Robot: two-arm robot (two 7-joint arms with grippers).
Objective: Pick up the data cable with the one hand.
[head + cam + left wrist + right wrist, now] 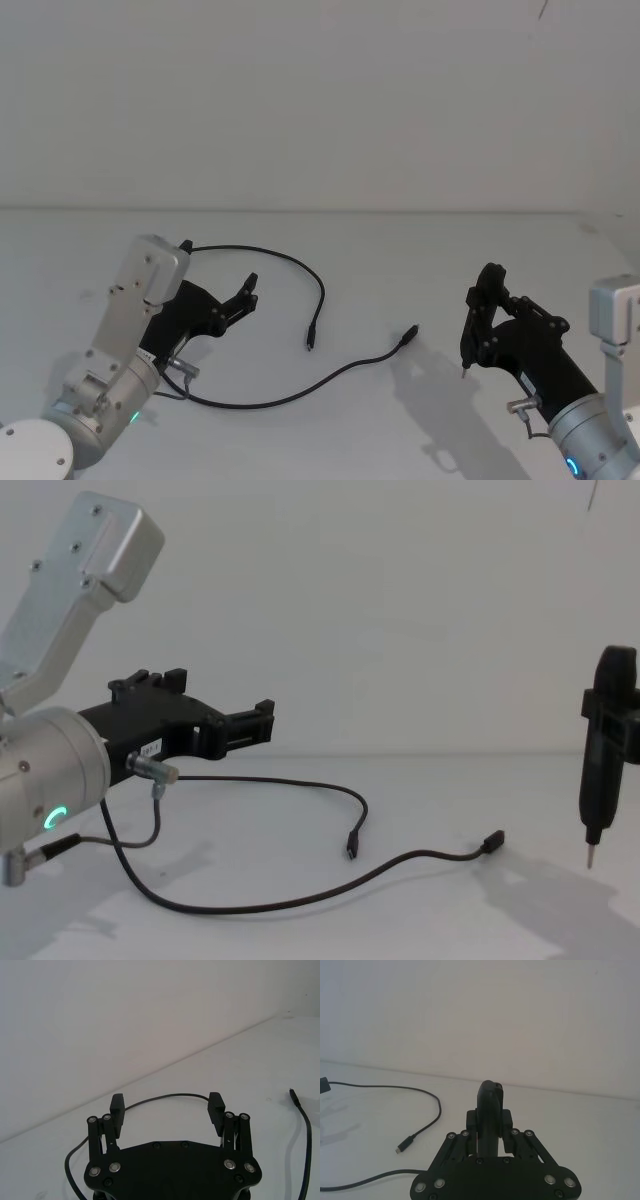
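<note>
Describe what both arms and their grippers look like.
The left arm is a thick silver cylinder with a green ring light and a thin grey wire. The right arm is silver too. The left gripper, bearing a small white label, and right gripper are black and angular, their fingers hinged on silver-headed pins.

Black data cable (pixel 250 406) lies looped, ungripped, beneath the left gripper (pixel 250 290), jaws spread.

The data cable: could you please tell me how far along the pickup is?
Nothing is done yet: the data cable lies loose on the table. In hand: the left gripper is open and raised above the cable's left stretch, its jaws empty. The right gripper, off to the right, is shut on a pen tool. Left: lower, close on the cable and lift.
</note>
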